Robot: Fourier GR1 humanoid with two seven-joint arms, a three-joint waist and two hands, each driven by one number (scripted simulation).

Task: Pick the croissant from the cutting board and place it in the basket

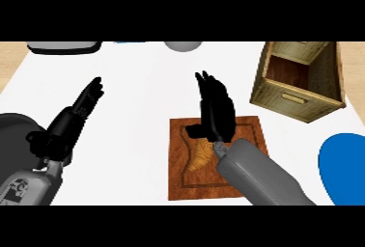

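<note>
A white counter (143,96) is seen from above, with a strip of light wood along its left and right edges. At the far right a tall wicker basket (299,82) is set on the counter, upright and open at the top, so that its dark wooden inside is shown. A brown cutting board (214,188) is laid flat near the middle, closer to the lower edge, and only a little apart from the basket. A big blue round shape (345,166) is cut off by the right edge, just below the basket. A dark grey rounded thing (18,128) is seen at the left edge. The right hand (216,108) is held over the far end of the board, with its fingers straight, close together and pointed away. Nothing is held in it. Its grey forearm is stretched across the board from the lower edge. The left hand (75,118) is seen at the left, resting open with its fingers up, and nothing is held in it either. The croissant (201,157) is still on the board, golden in colour, partly hidden under the right wrist. At the top edge a grey tray corner (63,47), a small grey round thing (183,46) and a thin blue bit (130,42) are shown.
</note>
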